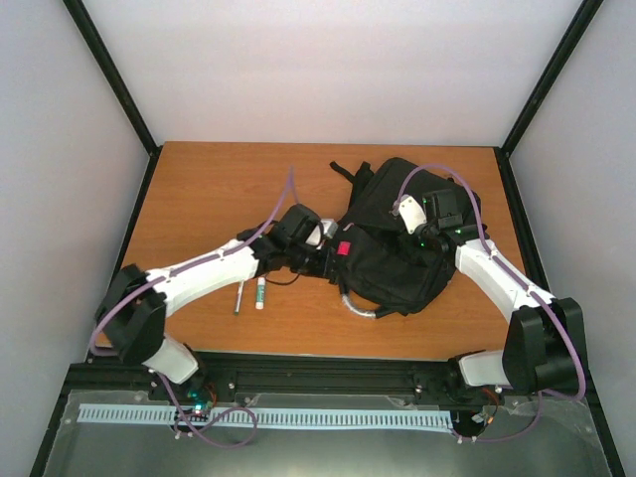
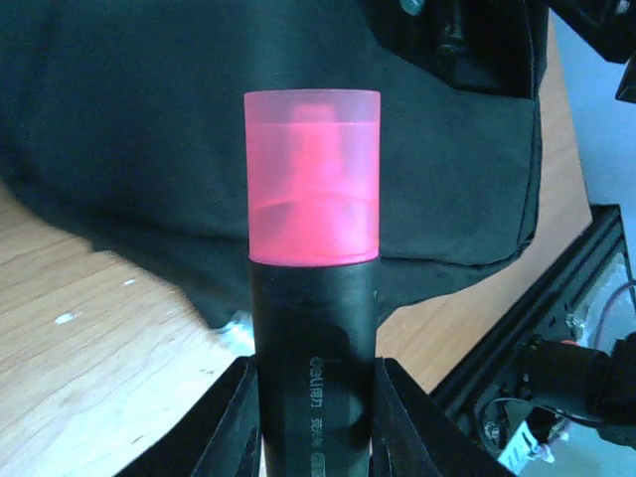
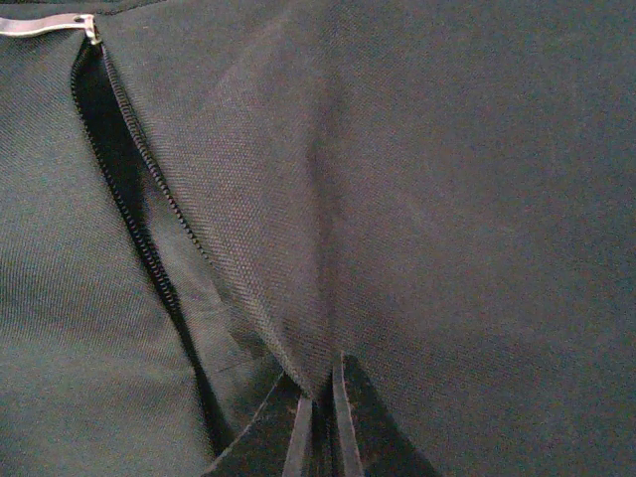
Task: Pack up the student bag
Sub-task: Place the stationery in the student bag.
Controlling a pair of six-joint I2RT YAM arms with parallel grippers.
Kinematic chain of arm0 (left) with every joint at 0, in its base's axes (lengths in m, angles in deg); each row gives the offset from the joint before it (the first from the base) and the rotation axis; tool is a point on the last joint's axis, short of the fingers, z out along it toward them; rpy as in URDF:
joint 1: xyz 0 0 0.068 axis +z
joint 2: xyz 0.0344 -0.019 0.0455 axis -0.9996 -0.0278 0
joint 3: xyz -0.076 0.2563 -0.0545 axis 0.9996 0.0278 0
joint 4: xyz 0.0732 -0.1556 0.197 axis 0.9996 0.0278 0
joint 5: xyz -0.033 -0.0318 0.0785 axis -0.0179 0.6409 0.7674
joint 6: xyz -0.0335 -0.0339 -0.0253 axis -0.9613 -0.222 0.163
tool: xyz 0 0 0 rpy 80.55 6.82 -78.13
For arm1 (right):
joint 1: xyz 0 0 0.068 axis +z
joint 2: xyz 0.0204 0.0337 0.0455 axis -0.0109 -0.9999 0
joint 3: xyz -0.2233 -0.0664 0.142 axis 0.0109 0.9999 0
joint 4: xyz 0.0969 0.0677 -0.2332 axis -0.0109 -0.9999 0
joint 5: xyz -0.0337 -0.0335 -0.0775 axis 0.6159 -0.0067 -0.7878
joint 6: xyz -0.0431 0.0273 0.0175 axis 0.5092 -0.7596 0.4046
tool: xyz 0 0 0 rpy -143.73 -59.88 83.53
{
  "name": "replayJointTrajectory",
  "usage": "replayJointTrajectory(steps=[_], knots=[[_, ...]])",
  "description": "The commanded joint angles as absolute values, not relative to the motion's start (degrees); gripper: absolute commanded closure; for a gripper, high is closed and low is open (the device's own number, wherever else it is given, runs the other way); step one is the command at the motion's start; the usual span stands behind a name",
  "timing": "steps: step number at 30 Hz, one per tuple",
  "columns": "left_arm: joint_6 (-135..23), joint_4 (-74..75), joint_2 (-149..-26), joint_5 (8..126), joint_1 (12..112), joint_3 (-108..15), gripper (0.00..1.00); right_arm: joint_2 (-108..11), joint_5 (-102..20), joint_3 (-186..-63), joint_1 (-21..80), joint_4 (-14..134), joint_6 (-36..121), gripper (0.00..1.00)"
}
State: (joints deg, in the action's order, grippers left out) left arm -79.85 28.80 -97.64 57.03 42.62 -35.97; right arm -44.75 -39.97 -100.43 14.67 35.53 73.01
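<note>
Wooden table [image 1: 219, 179] carries the student bag [image 1: 397, 258], zip [image 3: 119, 179] parted, interior dark. Left gripper [image 2: 316, 383] clamps a pink-capped highlighter [image 2: 313, 179]; right gripper [image 3: 320, 417] pinches bag fabric.

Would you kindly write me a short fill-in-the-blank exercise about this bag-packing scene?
The left claw grips a black highlighter whose cap is ____.
The right claw pinches fabric of the student bag beside a zip that stands ____.
A pen and a white stick lie on the table by the ____ arm.
Missing words: pink; open; left.
</note>
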Motion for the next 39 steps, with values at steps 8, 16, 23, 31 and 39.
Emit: replayJointTrajectory(steps=[8, 16, 23, 31, 39], knots=[[-76.02, 21.08, -114.44, 47.43, 40.72, -50.9, 0.85, -43.01, -37.76, -101.39, 14.66, 35.76, 72.74, 0.97], [-75.67, 23.13, -126.31, 48.44, 39.9, -61.94, 0.86, -42.79, -37.3, -101.31, 14.65, 35.77, 72.73, 0.97], [-75.8, 27.75, -132.71, 52.08, 39.54, -70.78, 0.88, -42.4, -36.65, -101.18, 14.67, 35.84, 72.97, 0.97], [-75.58, 30.51, -136.82, 56.47, 39.45, -76.38, 0.88, -42.75, -36.25, -101.17, 14.6, 35.81, 73.06, 0.97], [-74.73, 34.21, -139.35, 58.48, 39.36, -81.12, 0.76, -42.81, -36.33, -101.23, 14.66, 35.76, 72.98, 0.97]])
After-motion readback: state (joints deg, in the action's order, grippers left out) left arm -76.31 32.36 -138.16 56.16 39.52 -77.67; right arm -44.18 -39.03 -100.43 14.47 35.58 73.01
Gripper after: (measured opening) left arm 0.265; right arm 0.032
